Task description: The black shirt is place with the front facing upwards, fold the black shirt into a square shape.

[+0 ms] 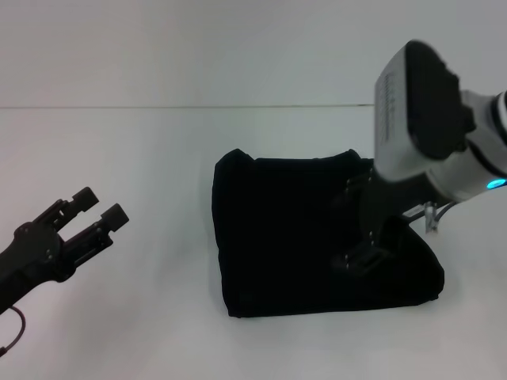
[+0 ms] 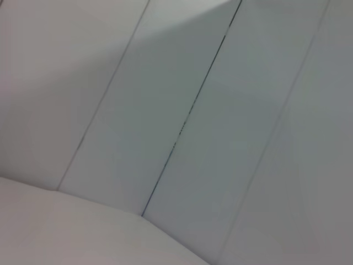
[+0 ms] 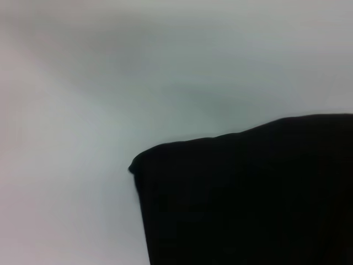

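Observation:
The black shirt (image 1: 293, 237) lies folded into a rough square on the white table, right of centre, with no lettering showing. My right gripper (image 1: 350, 226) hangs over the shirt's right part. Its dark fingers are spread apart against the cloth, open, with nothing seen between them. The right wrist view shows one rounded corner of the black shirt (image 3: 248, 193) on the table. My left gripper (image 1: 99, 210) is at the left, well clear of the shirt, open and empty.
The white table (image 1: 142, 158) stretches around the shirt, with bare surface to the left and in front. A pale wall rises behind it. The left wrist view shows only wall panels (image 2: 209, 121) and a strip of table.

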Controlling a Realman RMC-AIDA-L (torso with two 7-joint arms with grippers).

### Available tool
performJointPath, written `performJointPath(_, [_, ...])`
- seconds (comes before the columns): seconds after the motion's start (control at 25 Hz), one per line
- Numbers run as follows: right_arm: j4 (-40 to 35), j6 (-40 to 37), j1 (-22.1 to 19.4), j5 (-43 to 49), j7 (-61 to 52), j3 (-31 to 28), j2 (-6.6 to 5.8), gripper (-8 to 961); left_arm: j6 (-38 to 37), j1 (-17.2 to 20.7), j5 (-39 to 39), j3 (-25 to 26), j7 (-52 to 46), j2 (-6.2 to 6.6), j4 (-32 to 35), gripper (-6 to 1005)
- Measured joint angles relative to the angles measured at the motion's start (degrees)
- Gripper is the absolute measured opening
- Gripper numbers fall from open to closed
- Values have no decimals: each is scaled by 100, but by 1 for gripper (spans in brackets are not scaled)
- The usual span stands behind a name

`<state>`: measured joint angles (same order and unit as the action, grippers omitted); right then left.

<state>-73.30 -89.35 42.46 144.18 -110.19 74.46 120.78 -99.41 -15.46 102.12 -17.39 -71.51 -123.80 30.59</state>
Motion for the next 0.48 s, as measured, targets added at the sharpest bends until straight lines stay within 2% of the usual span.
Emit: performJointPath(0.48, [-344,586,-446,15,158,1487,14,912,366,-61,-43,259,121,21,-287,847])
